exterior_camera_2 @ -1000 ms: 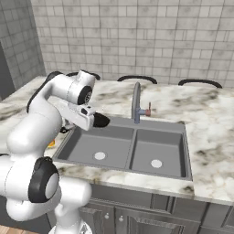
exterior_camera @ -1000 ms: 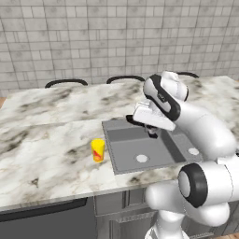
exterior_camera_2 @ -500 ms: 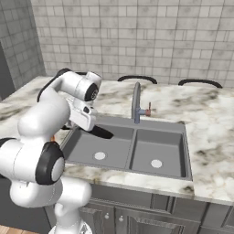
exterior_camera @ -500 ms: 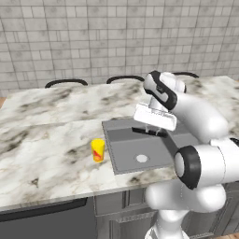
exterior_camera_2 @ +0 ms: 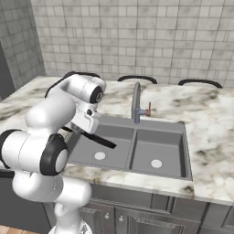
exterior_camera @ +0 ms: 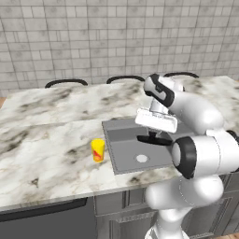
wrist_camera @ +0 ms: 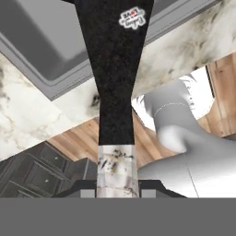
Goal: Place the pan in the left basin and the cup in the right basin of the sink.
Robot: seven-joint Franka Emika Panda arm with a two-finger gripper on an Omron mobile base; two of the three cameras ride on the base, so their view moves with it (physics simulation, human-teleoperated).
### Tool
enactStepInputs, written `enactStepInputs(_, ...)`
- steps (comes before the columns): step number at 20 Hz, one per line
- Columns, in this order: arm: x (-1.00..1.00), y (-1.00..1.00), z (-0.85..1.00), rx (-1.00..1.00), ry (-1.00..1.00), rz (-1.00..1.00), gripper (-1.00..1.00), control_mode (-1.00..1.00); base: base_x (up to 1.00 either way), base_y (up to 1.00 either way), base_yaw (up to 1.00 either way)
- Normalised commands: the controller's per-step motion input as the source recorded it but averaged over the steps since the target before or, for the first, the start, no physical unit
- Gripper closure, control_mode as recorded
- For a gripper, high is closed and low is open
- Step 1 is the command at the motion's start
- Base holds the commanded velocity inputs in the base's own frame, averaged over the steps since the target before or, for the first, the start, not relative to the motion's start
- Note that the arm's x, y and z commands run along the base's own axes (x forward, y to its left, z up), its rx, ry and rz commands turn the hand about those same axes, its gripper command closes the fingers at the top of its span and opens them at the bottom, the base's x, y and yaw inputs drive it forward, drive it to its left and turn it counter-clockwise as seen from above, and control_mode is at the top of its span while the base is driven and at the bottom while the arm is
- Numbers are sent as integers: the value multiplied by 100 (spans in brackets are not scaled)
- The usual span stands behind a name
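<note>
My gripper (exterior_camera: 154,132) (exterior_camera_2: 85,130) is shut on the light grey tip of the pan's handle, held between the fingertips in the hand view (wrist_camera: 117,190). The black pan (exterior_camera: 150,139) (exterior_camera_2: 98,140) (wrist_camera: 115,69) hangs tilted over the left basin (exterior_camera: 125,150) (exterior_camera_2: 115,158) of the sink; whether it touches the floor of the basin I cannot tell. To the left of the sink, the yellow cup (exterior_camera: 97,149) with its red mark stands upright on the marble counter. The narrower right basin (exterior_camera_2: 161,151) holds nothing.
A tall curved faucet (exterior_camera_2: 135,102) with a red lever rises behind the divider. Marble counter (exterior_camera: 46,149) stretches wide to the left of the sink. Dark chair backs (exterior_camera: 125,78) line the counter's far edge, before a tiled wall. Cabinet fronts (exterior_camera_2: 151,219) run below.
The hand has swung forward and down with the pan, from the sink's back left edge to low over the left basin. The cup has stayed put.
</note>
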Motion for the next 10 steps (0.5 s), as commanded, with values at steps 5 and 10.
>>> enactStepInputs(5, 9, 0, -31, 0, 2, 0, 100, -100, 0, 0, 0)
enactStepInputs(10, 21, 0, -16, 0, 0, 0, 100, -100, 0, 0, 0)
